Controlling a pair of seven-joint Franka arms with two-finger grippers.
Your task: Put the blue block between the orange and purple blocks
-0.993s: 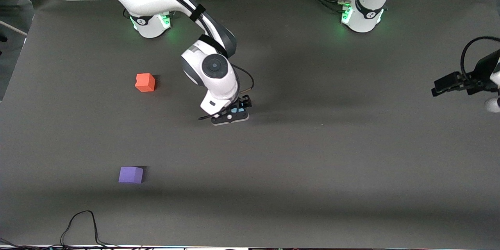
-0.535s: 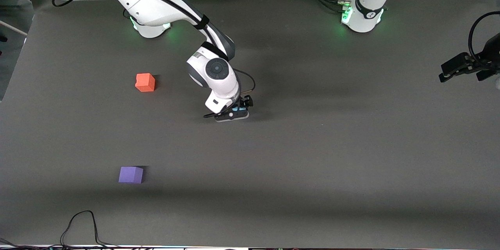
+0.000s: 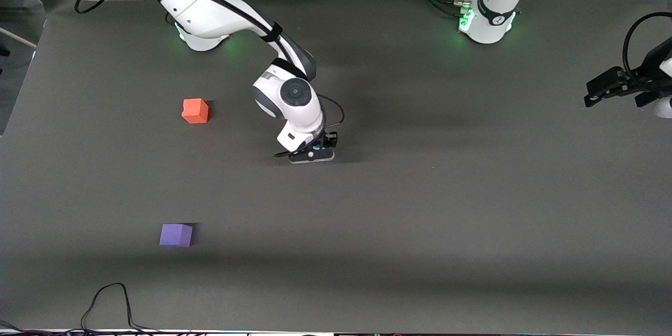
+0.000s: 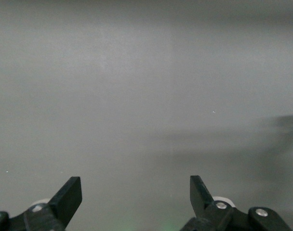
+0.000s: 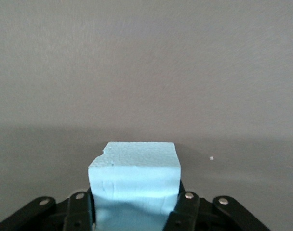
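Two blocks, orange and purple, stand well apart.

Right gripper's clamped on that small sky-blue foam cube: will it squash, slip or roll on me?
The sky-blue foam cube looks porous with a chipped corner, so it probably compresses slightly and is light. Its grainy faces sit between the right gripper fingers, so slipping seems unlikely. Flat sides suggest it won't roll once set on the grey table mat.
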